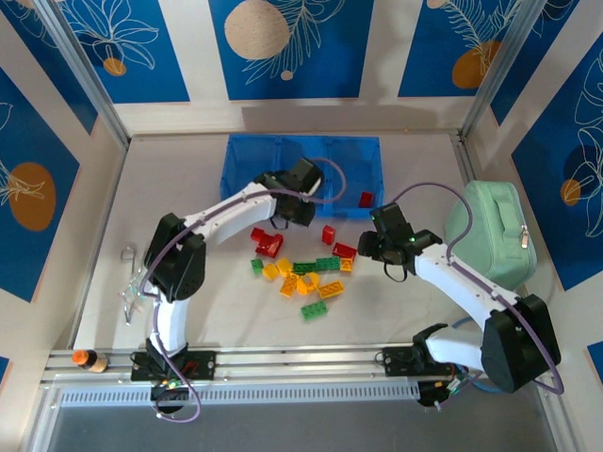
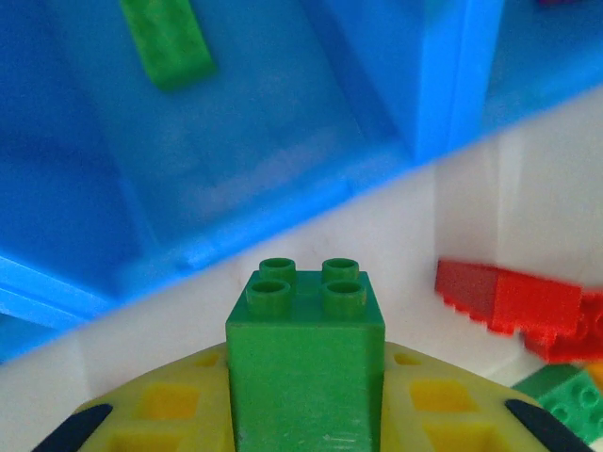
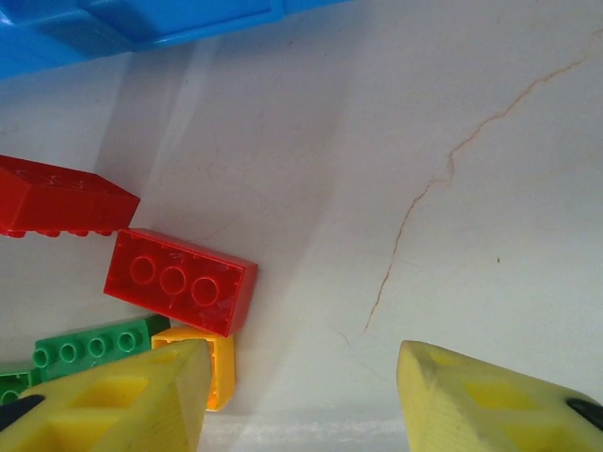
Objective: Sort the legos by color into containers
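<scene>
Legos (image 1: 301,268) in red, green and yellow lie loose around the middle of the tabletop (image 1: 188,188), just short of the blue bin (image 1: 247,160) that stands against the far edge. We see the left tool (image 1: 300,202) at the bin's near wall, its yellow fingers (image 2: 170,405) closed on a green lego (image 2: 304,367), whose four studs point away from the wrist toward the bin. Beyond it, inside one compartment, another green piece (image 2: 168,42) already lies on the bin floor, and a red piece (image 1: 366,199) sits in the right-hand compartment. The right tool (image 1: 382,247) hangs over the right end of the loose pile with its jaws well apart and nothing between them; we see bare tabletop in the gap. A red lego (image 3: 179,281) lies flat just beside its one finger, touching a yellow lego (image 3: 221,363). A mint-green pouch (image 1: 490,235) rests at the right edge.
</scene>
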Controlling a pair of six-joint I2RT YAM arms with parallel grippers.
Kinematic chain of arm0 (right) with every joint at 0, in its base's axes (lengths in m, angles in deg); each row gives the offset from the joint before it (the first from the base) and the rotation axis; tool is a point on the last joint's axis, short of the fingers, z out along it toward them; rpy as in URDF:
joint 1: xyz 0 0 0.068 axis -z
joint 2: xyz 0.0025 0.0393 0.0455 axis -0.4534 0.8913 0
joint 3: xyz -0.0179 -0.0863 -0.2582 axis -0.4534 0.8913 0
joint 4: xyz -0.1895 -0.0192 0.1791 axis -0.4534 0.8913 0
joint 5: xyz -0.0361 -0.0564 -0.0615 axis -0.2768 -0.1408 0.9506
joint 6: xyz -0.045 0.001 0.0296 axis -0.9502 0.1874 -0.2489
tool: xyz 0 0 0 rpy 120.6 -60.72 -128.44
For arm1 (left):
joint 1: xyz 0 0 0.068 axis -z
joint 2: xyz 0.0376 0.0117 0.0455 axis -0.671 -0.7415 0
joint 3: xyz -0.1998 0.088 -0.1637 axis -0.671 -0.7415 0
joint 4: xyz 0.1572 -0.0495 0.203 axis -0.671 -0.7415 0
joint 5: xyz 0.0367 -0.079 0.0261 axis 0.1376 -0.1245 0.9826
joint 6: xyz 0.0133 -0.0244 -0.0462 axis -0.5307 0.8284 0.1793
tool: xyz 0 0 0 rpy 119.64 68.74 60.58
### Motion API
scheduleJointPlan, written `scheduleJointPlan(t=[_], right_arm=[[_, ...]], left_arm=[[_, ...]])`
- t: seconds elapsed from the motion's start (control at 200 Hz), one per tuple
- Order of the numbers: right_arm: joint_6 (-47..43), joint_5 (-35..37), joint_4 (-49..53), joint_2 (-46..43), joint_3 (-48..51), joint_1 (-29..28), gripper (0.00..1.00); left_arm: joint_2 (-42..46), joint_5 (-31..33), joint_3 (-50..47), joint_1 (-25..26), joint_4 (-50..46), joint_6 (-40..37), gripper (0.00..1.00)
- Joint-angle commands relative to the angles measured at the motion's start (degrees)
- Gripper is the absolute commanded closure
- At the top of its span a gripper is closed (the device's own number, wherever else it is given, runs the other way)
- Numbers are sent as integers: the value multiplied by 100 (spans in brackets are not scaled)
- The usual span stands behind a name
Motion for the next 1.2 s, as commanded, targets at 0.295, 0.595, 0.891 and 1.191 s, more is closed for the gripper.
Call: scheduleJointPlan(t=[0.295,0.595,0.891,1.191], right_arm=[[19,-58,279,-425,74,116,45],[-42,-35,522,-562,-145,339,43],[-281,-450,551,-725,-296,483,39],[-654,-548,410,-310,-513,-186,35]], left_arm=[[-1289,-69,2128,-692,-527,-146,71],[-1951,-192,3017,-824,-616,-259,68],[-1606,-208,3146,-777,-897,-283,34],[677,-634,-183,-695,507,-87,34]])
